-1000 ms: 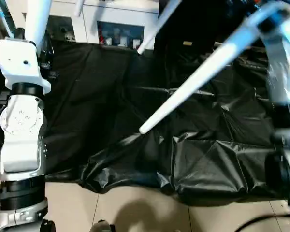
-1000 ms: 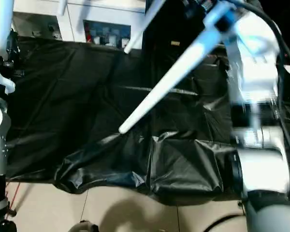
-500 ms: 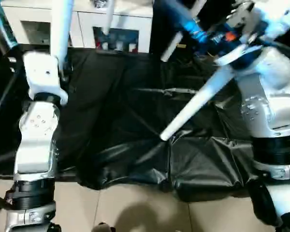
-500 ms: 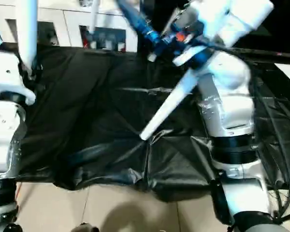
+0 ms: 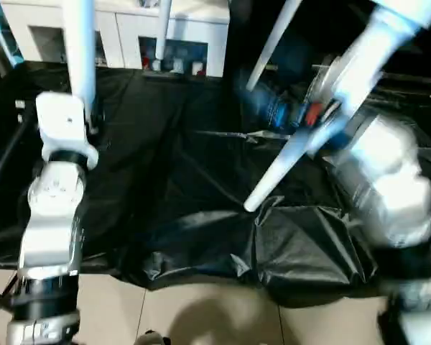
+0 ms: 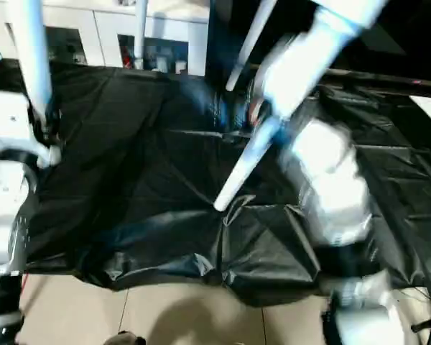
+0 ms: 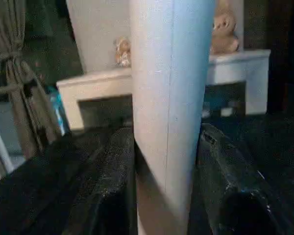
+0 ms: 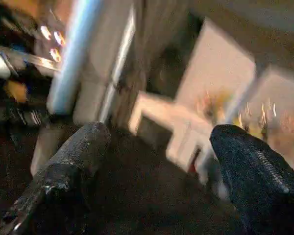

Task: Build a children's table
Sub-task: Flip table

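Four white tapered legs of the children's table show, and its tabletop is out of view. My left gripper (image 7: 166, 144) is shut on one upright leg (image 5: 79, 50), which stands between the two black fingers (image 7: 115, 161). A second leg (image 5: 294, 151) slants down from the upper right, with its tip (image 5: 251, 205) just above the black sheet. Two more legs (image 5: 161, 29) (image 5: 269, 39) hang at the back. My right arm (image 5: 388, 180) is blurred beside the slanting leg. My right gripper (image 8: 159, 142) is open, with nothing between its fingers (image 8: 83, 147).
A crumpled black plastic sheet (image 5: 201, 180) covers the work area, and its front edge (image 5: 201, 269) meets a beige tiled floor (image 5: 201, 316). A white glass-fronted cabinet (image 5: 129, 32) stands at the back.
My right arm has swung lower and is blurred. The slanting leg stands steeper, its tip almost in the same place. The left gripper keeps its hold on the upright leg.
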### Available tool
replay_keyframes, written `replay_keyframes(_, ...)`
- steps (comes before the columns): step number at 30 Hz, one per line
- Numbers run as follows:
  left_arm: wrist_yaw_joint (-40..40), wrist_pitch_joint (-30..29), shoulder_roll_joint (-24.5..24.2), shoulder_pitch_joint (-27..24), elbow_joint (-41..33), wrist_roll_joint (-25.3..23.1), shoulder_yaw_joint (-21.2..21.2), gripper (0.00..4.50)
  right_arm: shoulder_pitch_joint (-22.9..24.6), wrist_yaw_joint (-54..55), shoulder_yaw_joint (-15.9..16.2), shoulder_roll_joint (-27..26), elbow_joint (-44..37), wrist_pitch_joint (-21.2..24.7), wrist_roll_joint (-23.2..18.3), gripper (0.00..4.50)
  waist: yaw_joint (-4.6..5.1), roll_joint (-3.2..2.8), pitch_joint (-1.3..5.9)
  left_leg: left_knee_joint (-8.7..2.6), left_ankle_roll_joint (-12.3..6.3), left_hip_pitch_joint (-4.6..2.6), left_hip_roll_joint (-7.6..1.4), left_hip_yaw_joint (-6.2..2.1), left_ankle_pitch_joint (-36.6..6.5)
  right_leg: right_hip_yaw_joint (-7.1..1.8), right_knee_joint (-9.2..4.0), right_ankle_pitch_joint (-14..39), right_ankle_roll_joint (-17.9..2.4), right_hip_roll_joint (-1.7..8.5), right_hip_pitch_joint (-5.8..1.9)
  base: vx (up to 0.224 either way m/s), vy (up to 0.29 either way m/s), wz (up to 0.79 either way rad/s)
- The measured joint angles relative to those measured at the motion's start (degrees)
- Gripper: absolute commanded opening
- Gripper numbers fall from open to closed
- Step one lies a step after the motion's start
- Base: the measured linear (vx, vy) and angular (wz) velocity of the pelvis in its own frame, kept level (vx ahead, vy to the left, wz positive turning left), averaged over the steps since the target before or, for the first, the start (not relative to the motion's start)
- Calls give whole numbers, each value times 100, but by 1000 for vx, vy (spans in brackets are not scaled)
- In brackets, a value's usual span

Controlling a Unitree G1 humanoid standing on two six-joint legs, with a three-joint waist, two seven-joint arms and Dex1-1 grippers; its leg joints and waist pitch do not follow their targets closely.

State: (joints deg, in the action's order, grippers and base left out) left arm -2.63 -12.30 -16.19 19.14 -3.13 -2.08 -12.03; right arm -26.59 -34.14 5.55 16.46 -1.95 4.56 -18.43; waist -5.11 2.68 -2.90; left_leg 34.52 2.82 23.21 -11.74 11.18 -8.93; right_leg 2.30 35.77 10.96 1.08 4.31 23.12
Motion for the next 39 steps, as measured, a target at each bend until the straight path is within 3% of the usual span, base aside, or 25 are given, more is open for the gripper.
replay_keyframes(10, 69, 93, 58, -472, 187, 1, -50, 159, 919, 63, 327, 85, -116, 484, 196, 404, 9, -4, -9, -14, 0, 3, -1, 0, 0, 0, -46, -11, 20, -4, -8, 0, 0, 0)
replay_keyframes(19, 64, 403, -22, -744, 140, -12, -38, 159, 1339, 361, 401, 1, -250, 759, 345, 404, 47, 2, -5, -17, 0, -16, 0, 2, 0, -3, -67, -18, 34, -4, -24, 0, 0, 0)
replay_keyframes(21, 64, 419, -21, -863, 26, -11, -41, 215, 1484, 417, 398, -3, -250, 836, 381, 404, 64, 1, -5, -18, 0, -15, 0, 3, -1, -4, -71, -17, 34, -4, -23, 0, 0, 0)
replay_keyframes(23, 67, 366, -16, -1103, -220, -31, -48, 215, 1616, 486, 394, -53, -253, 847, 391, 404, 91, -11, -2, -18, -1, -16, 1, 3, -1, -6, -75, -18, 34, -4, -25, 0, 0, 0)
replay_keyframes(27, 83, 213, 138, -1589, -467, 2, -69, 259, 1872, 669, 322, -165, -264, 772, 389, 404, 163, -33, -7, -26, -1, -15, 2, 0, -1, -4, -76, -18, 34, -5, -18, 0, 0, 0)
replay_keyframes(30, -44, 277, 458, -2109, -916, 494, -216, 284, 2258, 1020, 114, -313, -379, 461, 466, 404, 142, -35, -7, -32, -1, -17, 5, -2, -1, -5, -82, -14, 40, -4, -21, 0, 0, 0)
replay_keyframes(34, -635, 874, 592, -2770, -1017, 1172, -203, 316, 2814, 1146, -29, -321, -446, 37, 576, 404, 129, -30, -6, -32, -2, -18, 8, -10, -2, -2, -92, -9, 47, -4, -17, 0, 0, 0)
replay_keyframes(39, -1243, 1086, 587, -3041, -1278, 1520, 70, 350, 3323, 1283, -77, -464, -636, -75, 569, 404, 180, -37, -11, -33, -3, -26, 10, -36, -3, 17, -124, -8, 50, -4, -2, 0, 0, 0)
